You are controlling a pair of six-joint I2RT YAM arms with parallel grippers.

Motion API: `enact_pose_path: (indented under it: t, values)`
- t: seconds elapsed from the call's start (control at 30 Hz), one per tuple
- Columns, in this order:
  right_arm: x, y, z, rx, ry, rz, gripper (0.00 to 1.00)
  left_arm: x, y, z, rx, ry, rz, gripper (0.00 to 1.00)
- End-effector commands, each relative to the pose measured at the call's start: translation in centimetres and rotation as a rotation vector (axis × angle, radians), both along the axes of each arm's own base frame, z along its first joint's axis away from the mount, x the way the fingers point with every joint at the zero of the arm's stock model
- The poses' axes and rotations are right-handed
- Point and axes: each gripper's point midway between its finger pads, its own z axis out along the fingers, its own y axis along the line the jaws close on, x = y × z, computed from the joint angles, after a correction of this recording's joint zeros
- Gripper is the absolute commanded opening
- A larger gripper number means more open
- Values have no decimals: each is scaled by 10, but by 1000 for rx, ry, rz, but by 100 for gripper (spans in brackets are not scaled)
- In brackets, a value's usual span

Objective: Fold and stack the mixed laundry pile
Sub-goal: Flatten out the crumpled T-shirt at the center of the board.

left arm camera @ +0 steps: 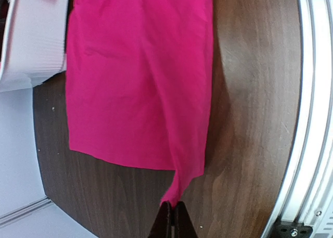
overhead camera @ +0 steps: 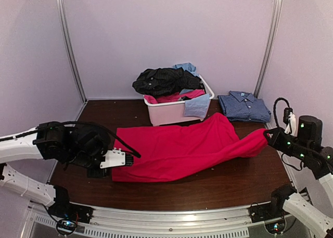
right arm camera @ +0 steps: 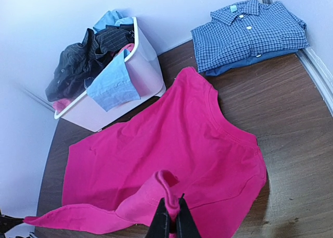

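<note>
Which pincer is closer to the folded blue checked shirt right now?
Right. The right pincer holds the pink shirt just on the near side of the checked shirt; the left pincer pinches the pink shirt's opposite corner, far off to the left.

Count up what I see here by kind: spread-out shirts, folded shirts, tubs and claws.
Spread-out pink-red T-shirt: 1
Folded blue checked shirt: 1
White plastic tub: 1
Claws: 2, the left claw and the right claw, each pinching the T-shirt
Total: 5
</note>
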Motion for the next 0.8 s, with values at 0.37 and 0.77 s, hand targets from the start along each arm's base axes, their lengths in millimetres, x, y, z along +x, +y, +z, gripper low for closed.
enact_pose_path:
  t: [0.37, 0.77]
  values:
    - [-49, -19, -29, 121, 108, -109, 0, -94, -10, -47, 207, 131, -388, 0]
    - [-37, -22, -65, 104, 193, -169, 0, -84, -2, -49, 155, 25, -365, 0]
